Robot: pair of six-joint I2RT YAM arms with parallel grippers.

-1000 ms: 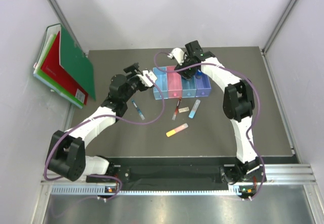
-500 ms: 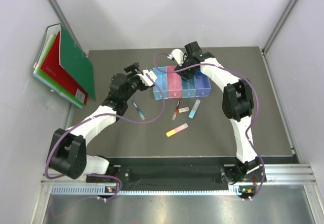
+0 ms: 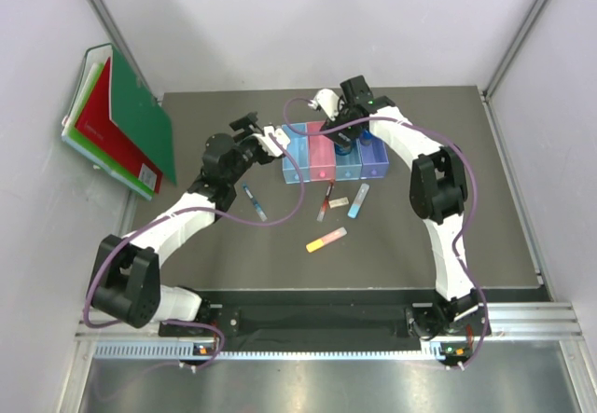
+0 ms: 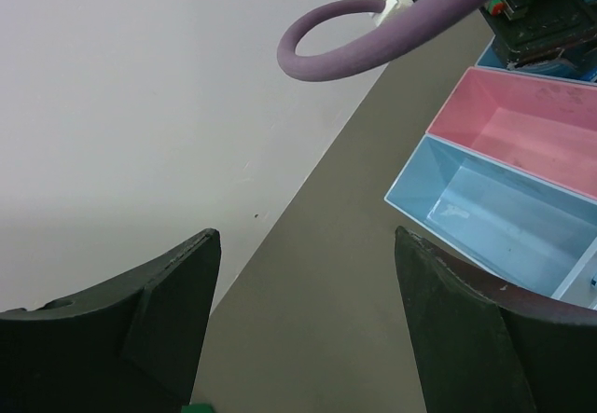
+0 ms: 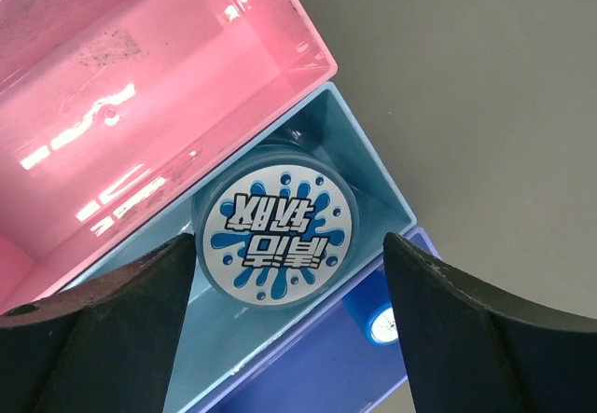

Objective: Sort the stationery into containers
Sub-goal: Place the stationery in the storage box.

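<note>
**Right gripper** [image 5: 289, 242]: the fingers stand wide, wider than the round blue tin [image 5: 275, 236] beneath them, and clamp nothing. The tin lies flat with its printed lid up, in the blue bin [image 5: 378, 175], close to that bin's far end wall. The pink bin [image 5: 140, 77] alongside is bare. The violet-blue bin [image 5: 298, 371] on the other side holds a small blue bottle [image 5: 376, 324], seen only in part.

**Left gripper** [image 4: 306, 238]: the fingers are spread wide with nothing between them. It hovers just off the left end of the row, beside the light-blue bin [image 4: 485, 213].

**Stationery not yet sorted**, all on the dark table [image 3: 448, 236], just in front of the bins:
- blue pen [image 3: 255, 202], nearest the left arm
- red-black pen [image 3: 325, 200]
- beige eraser [image 3: 340, 200], just beside that pen
- light-blue stick [image 3: 359, 200]
- yellow-pink stick [image 3: 326, 240], toward the table's centre

**Handling (judged):**
- Every item looks light.
- The pens and sticks look stiff and smooth and are liable to roll. Close across the barrel at mid-length.
- The eraser is probably slightly soft and offers good friction. Take it across its short sides.
- The eraser and the red-black pen lie close together, so a wide approach may disturb both.
</note>
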